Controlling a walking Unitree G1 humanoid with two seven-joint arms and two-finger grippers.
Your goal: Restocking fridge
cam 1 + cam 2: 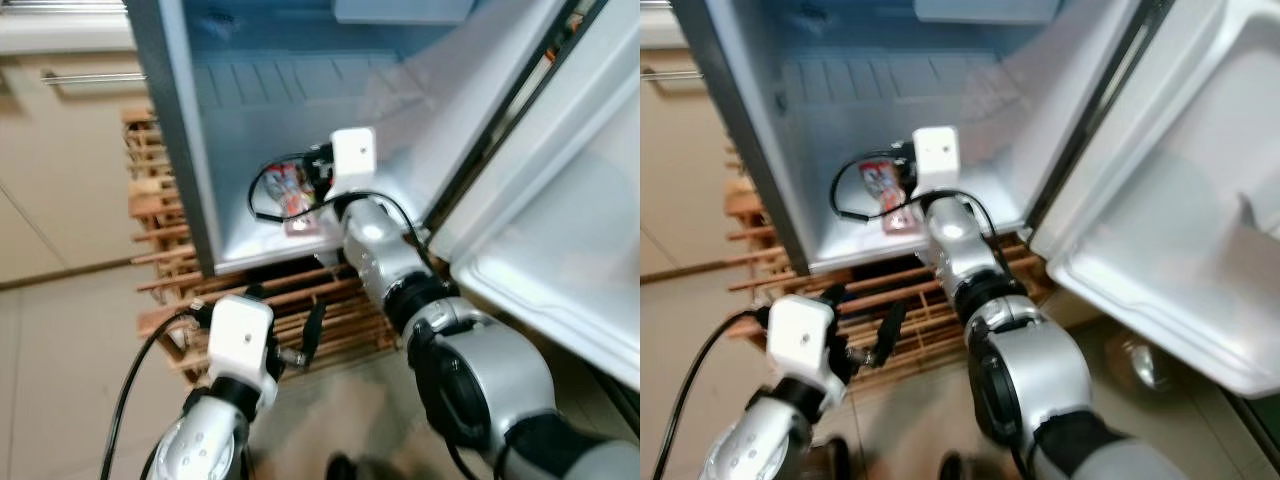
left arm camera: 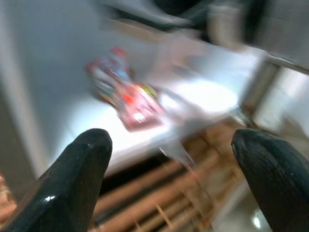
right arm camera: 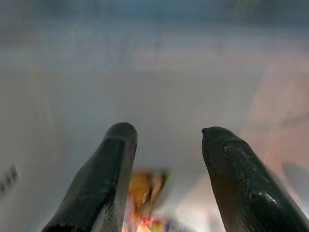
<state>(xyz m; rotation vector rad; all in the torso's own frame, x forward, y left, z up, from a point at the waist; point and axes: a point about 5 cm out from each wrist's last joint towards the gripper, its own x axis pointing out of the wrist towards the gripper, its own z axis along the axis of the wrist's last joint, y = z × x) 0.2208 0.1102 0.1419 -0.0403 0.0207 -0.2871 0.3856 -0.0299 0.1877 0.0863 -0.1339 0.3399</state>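
Left to right, as seen from the head views.

Wooden rack (image 1: 165,230): standing at the far left, beside and under the fridge (image 1: 250,120); slats are running beneath the cabinet.

Left hand (image 2: 174,179): hovering low, outside the fridge, in front of the rack. Its wrist view is showing the two black fingers (image 2: 72,183) spread wide, pointing toward the fridge floor and the slats below it.

Snack packets (image 1: 290,200): lying on the white floor of the open fridge, near its front edge. The left wrist view is showing them as a red and multicoloured cluster (image 2: 128,96), blurred; the head views are giving less colour. Any printing on them is too blurred to read.

Right hand (image 3: 169,140): reaching inside the fridge, just above the packets. Its wrist view is showing the fingers (image 3: 104,179) parted, gripping nothing, with an orange-yellow packet (image 3: 145,193) below the gap.

Fridge door (image 1: 1180,230): standing swung open at the right, its white inner shelf facing the camera.
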